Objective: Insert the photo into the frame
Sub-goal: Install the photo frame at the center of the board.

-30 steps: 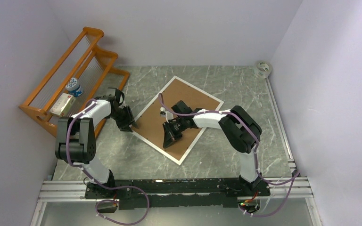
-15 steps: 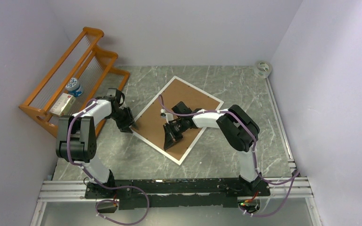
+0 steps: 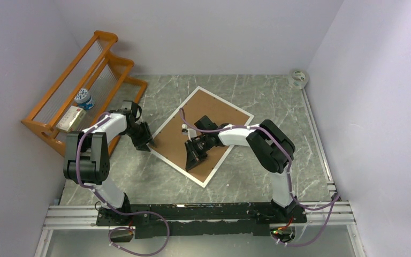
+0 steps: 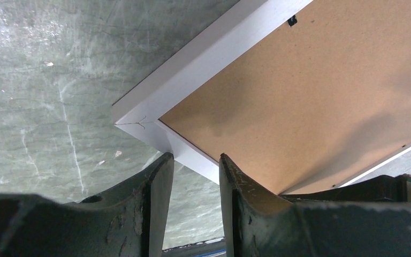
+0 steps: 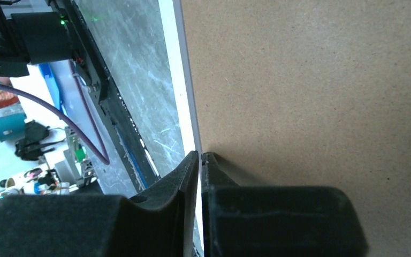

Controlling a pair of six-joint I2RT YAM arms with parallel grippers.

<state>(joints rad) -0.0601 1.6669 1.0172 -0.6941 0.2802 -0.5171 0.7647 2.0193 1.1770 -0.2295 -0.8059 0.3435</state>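
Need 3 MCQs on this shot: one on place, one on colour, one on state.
1. Where is the rack? A far right corner; B by the left wall; C between the arm bases.
2. What colour is the upturned side of the frame? A black; B blue; C brown.
3. What is the state of the right pincer? A nearly shut at the frame's rim; B wide open over bare table; C holding the rack.
Key: B, it stands along the left wall; C, brown board faces up; A, its fingers almost meet beside the white rim.
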